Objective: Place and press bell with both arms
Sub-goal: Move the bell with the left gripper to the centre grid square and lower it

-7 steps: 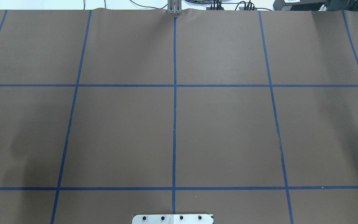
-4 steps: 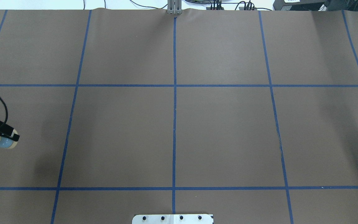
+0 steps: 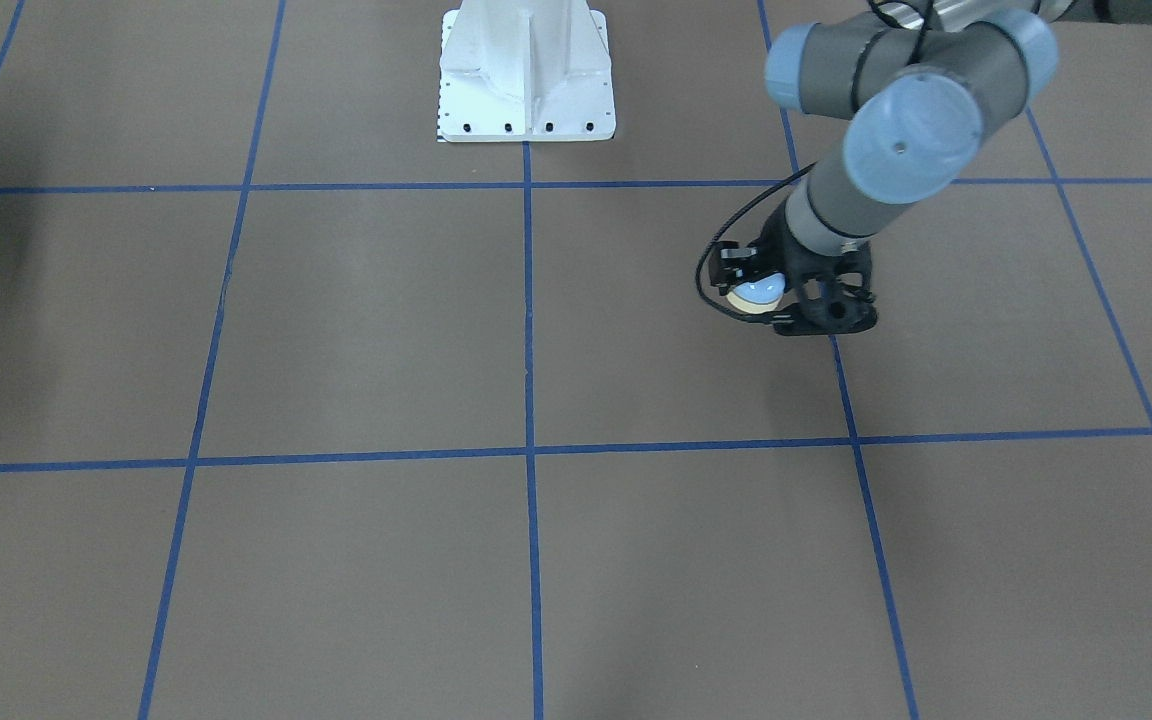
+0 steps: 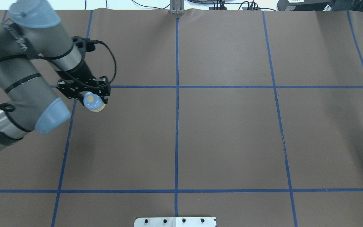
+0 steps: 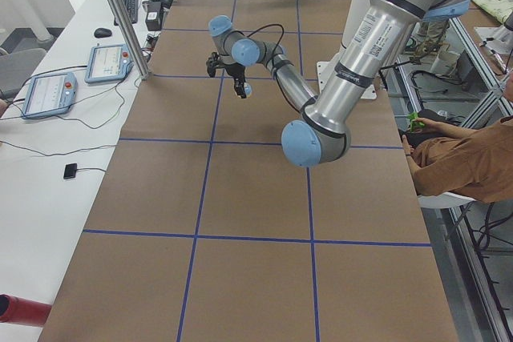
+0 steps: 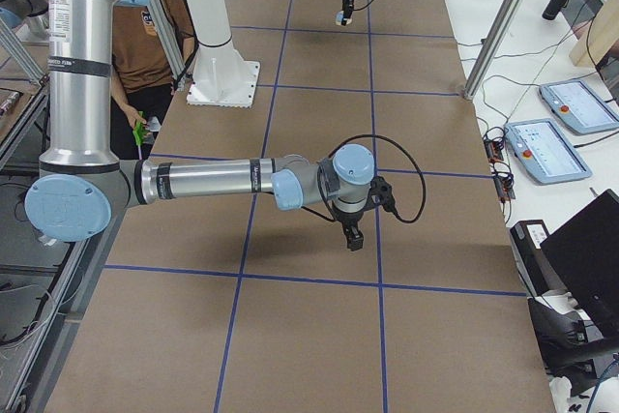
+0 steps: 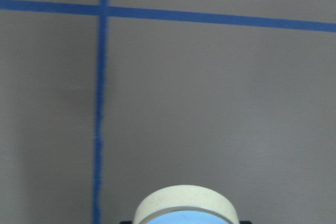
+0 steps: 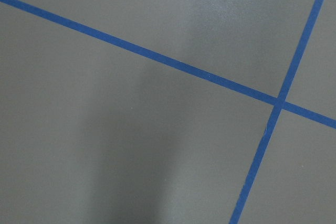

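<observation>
Over the table (image 4: 225,132), the left arm (image 4: 27,78) is cut off at the overhead frame's edge. The right arm (image 6: 193,181) shows only in the side views, where the right gripper (image 6: 354,236) is too small to tell whether parted or closed. The left gripper (image 4: 95,97) is clamped on the bell (image 4: 90,102), which sits at its tip, button up, clear of the table; the left wrist view shows only the bell's cream base ring and a blue sliver, cut off below.

Grey tubular arms (image 4: 17,85) with light-blue joint caps (image 4: 52,116) and black cables (image 4: 115,66).
</observation>
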`<move>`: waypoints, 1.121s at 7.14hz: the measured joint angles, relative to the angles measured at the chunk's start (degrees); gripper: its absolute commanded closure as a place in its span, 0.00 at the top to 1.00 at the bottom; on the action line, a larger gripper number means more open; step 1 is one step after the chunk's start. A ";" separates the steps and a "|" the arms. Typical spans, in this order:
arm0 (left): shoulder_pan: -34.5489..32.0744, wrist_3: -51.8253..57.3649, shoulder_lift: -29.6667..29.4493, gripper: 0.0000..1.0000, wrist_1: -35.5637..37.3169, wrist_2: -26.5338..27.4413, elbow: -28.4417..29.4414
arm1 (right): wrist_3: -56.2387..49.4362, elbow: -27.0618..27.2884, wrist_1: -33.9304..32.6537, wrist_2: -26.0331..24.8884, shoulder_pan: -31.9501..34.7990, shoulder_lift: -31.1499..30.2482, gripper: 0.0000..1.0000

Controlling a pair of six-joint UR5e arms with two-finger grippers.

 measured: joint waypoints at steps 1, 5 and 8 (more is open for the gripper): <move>2.05 -1.71 -8.32 0.17 1.11 0.49 8.38 | 0.06 0.01 0.02 0.01 0.00 0.02 1.00; 7.67 -3.08 -27.36 0.18 -5.76 1.80 38.60 | 0.16 0.00 -0.02 0.10 -0.03 0.04 1.00; 9.39 -5.80 -28.53 0.29 -13.01 1.70 44.72 | 0.16 -0.06 -0.06 0.24 -0.18 0.04 1.00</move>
